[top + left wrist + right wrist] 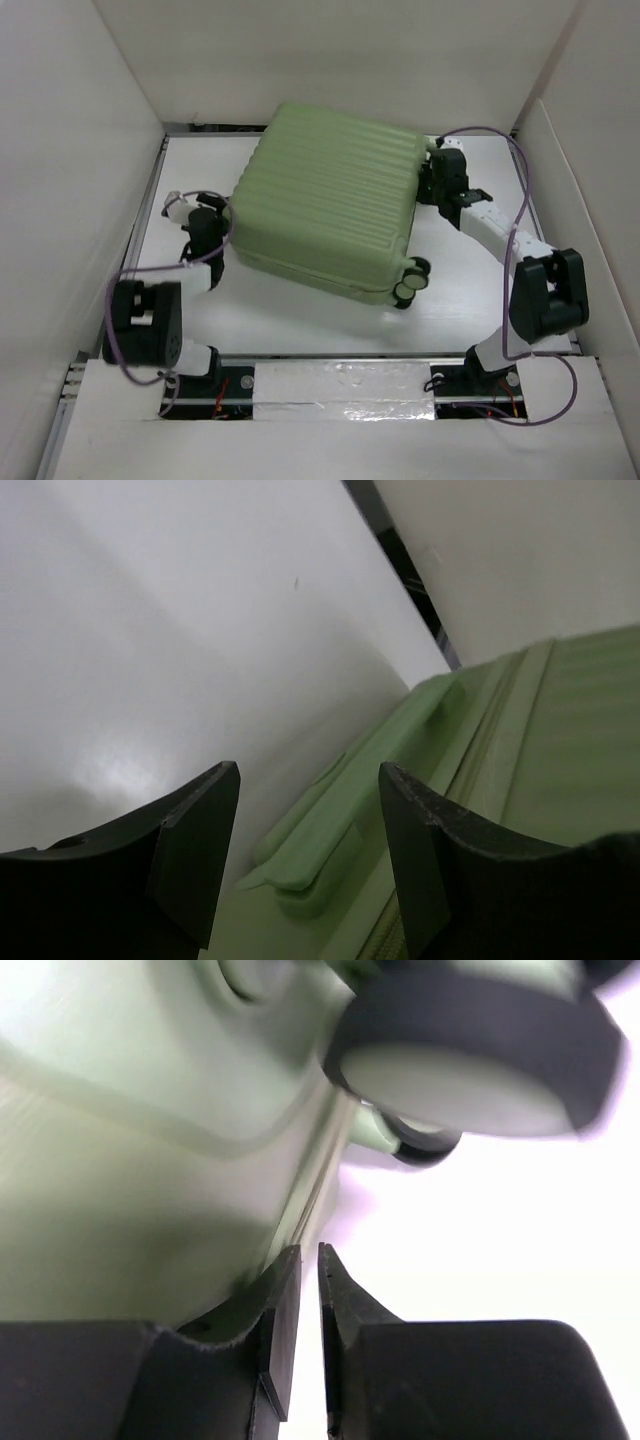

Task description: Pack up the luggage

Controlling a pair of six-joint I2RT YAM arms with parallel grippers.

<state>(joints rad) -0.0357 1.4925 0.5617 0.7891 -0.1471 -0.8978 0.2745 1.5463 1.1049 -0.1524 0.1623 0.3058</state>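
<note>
Left tool [308, 778]: at the left of the overhead view, just beside the left edge of the case; fingers well apart, nothing between them, no contact visible.
Green handle [325, 840]: lower centre of the left wrist view, lying flush along the case's side, just beyond the spread fingers.
Luggage [325, 205]: pale green ribbed suitcase, closed, lying flat and slightly skewed on the white counter [300, 325], centre to upper centre of the overhead view.
Handling: likely stiff and bulky, too wide for either tool to span; smooth shell probably slippery, so better pushed, or taken by handle, rim or seam.
Wheels [410, 285]: black, at the lower right corner of the case; likely to roll if tipped onto them.
Right tool [309, 1260]: at the case's right edge in the overhead view; fingers nearly together, only a thin slit left, nothing seen in it; close beside the seam under one of the wheels, contact unclear.
</note>
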